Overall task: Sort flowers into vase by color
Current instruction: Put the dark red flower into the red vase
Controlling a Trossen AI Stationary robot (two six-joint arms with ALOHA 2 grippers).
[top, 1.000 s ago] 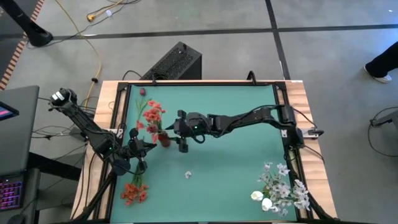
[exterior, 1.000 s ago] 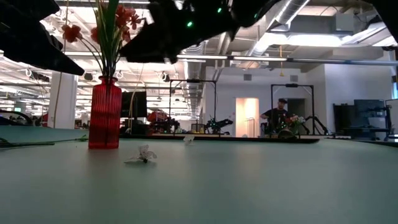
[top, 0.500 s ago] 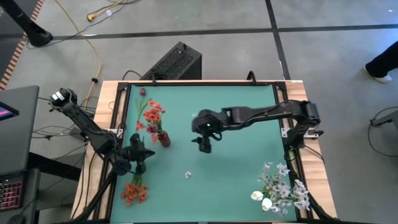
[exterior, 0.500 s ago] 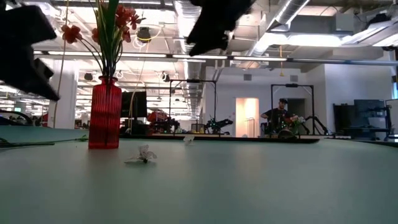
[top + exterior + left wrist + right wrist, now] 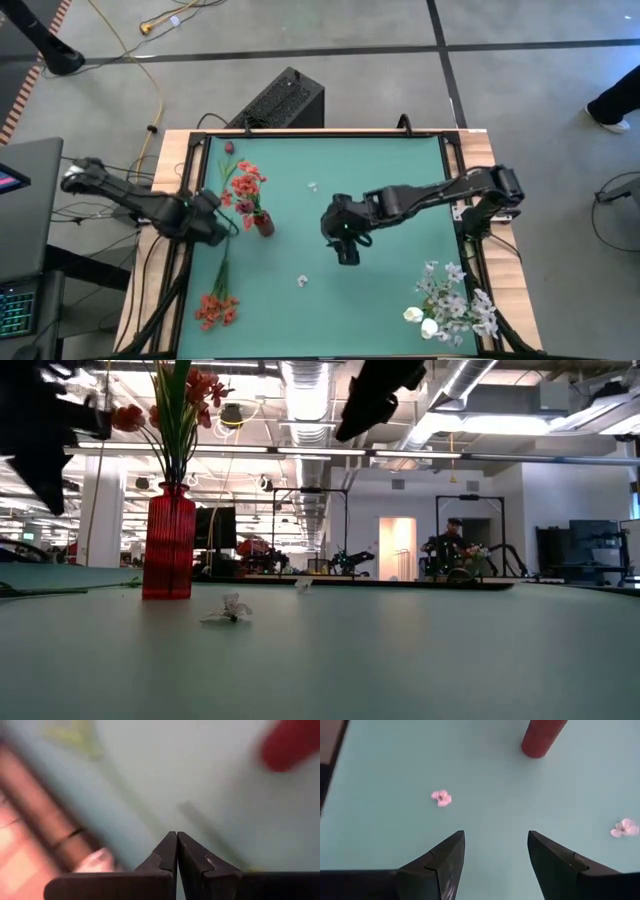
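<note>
A: Where are the pincers?
B: Right pincer [image 5: 346,250] spread above mid-worktop [image 5: 400,180]; left pincer [image 5: 222,222] pressed together, empty, beside the vase [image 5: 264,224].
A: Flowers?
B: Orange-red flowers [image 5: 246,184] in the vase; white spray [image 5: 452,303] at the worktop's corner.

A grey concrete floor [image 5: 330,70] with dark seams surrounds the table; a yellow cable [image 5: 150,75] trails across it. Beyond the table's far edge, ceiling strip lights [image 5: 300,385], white columns [image 5: 100,520] and a lit doorway [image 5: 397,547].
</note>
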